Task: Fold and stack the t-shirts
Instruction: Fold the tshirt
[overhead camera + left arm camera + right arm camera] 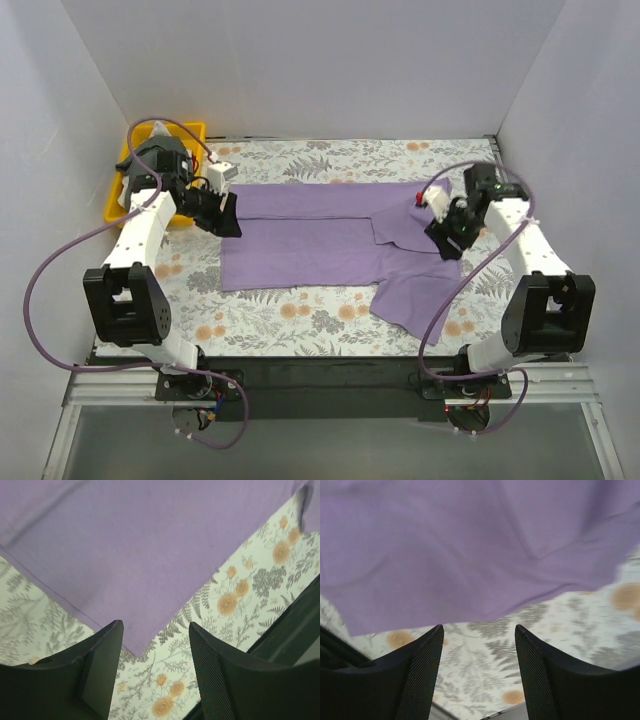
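Note:
The lilac-purple t-shirt (pixel 320 240) lies flat across the middle of the table, its top part folded over and one sleeve splayed at the front right. My left gripper (pixel 226 215) is open and empty over the shirt's left edge. In the left wrist view the shirt (pixel 140 555) has a corner just ahead of the open gripper (pixel 155 626). My right gripper (pixel 446 240) is open and empty at the shirt's right side. In the right wrist view the shirt's hem (pixel 470 545) lies just beyond the gripper (pixel 478 628). A dark grey-green shirt (pixel 160 155) lies bunched in the tray, partly hidden by the left arm.
The yellow plastic tray (pixel 116 205) stands at the back left corner against the wall. A floral cloth (pixel 300 315) covers the table. White walls close in the left, back and right sides. The table's black front edge (pixel 295 625) runs past the arm bases.

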You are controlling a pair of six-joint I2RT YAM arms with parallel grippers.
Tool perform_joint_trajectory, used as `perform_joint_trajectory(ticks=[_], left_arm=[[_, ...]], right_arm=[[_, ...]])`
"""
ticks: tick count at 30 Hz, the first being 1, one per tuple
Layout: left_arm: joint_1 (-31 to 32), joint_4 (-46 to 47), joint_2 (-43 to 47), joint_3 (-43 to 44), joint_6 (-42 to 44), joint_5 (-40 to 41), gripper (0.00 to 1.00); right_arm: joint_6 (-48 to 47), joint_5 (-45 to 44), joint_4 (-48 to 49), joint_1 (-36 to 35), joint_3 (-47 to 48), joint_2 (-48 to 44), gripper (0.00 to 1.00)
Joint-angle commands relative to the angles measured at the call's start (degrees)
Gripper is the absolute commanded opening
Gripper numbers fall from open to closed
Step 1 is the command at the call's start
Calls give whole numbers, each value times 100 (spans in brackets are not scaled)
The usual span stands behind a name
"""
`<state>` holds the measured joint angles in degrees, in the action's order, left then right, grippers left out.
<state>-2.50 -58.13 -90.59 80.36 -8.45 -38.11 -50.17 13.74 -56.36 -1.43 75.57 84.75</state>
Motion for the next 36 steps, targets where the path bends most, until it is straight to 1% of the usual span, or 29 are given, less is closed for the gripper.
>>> perform_joint_trajectory(ticks=[1, 2, 5, 9, 13, 16, 23, 25, 26, 27, 28, 29, 30, 32, 33, 34, 36], left_arm=[[-22, -191, 216, -450, 432, 189, 54], [-22, -181, 260, -520, 440, 233, 54], [-22, -155, 375, -758, 502, 339, 55], [-22, -103, 436, -969, 546, 435, 57], [-22, 47, 480, -1153, 537, 497, 57], [-22, 82, 480, -1215, 537, 532, 57], [-22, 328, 437, -1557, 695, 647, 58], [-22, 521, 463, -1716, 827, 734, 58], [-13, 591, 498, -1856, 993, 761, 58], [-13, 697, 507, -1909, 1194, 770, 58], [-13, 741, 524, -1953, 1301, 778, 58], [-13, 750, 542, -1988, 1467, 752, 58], [-13, 768, 551, -2041, 1791, 717, 57], [-22, 803, 559, -2103, 2170, 682, 52], [-5, 794, 568, -2164, 2355, 664, 51], [4, 786, 577, -2199, 2757, 647, 50], [39, 716, 621, -2278, 3154, 664, 48]], right_arm=[[-292, -669, 262, -401, -1182, -414, 65], [-265, -888, 414, -602, -1672, -511, 64], [-133, -1127, 827, -919, -2263, -732, 63], [-10, -1321, 1275, -1113, -2713, -741, 62], [-1, -1540, 1584, -1193, -2986, -644, 61], [-54, -1567, 1654, -1202, -3144, -600, 59], [-142, -1690, 1909, -1210, -3417, -443, 58], [-142, -1716, 2102, -1210, -3479, -346, 51], [-133, -1716, 2146, -1219, -3522, -249, 45], [-116, -1725, 2207, -1219, -3532, -205, 31], [-98, -1725, 2234, -1210, -3549, -170, 23], [-89, -1725, 2278, -1210, -3567, -117, 7], [-46, -1717, 2270, -1210, -3567, -99, 1], [-1, -1690, 2261, -1219, -3532, -82, 1], [7, -1673, 2235, -1210, -3471, -81, 1], [34, -1646, 2226, -1210, -3427, -81, 1], [43, -1629, 2138, -1202, -3313, -90, 1]])
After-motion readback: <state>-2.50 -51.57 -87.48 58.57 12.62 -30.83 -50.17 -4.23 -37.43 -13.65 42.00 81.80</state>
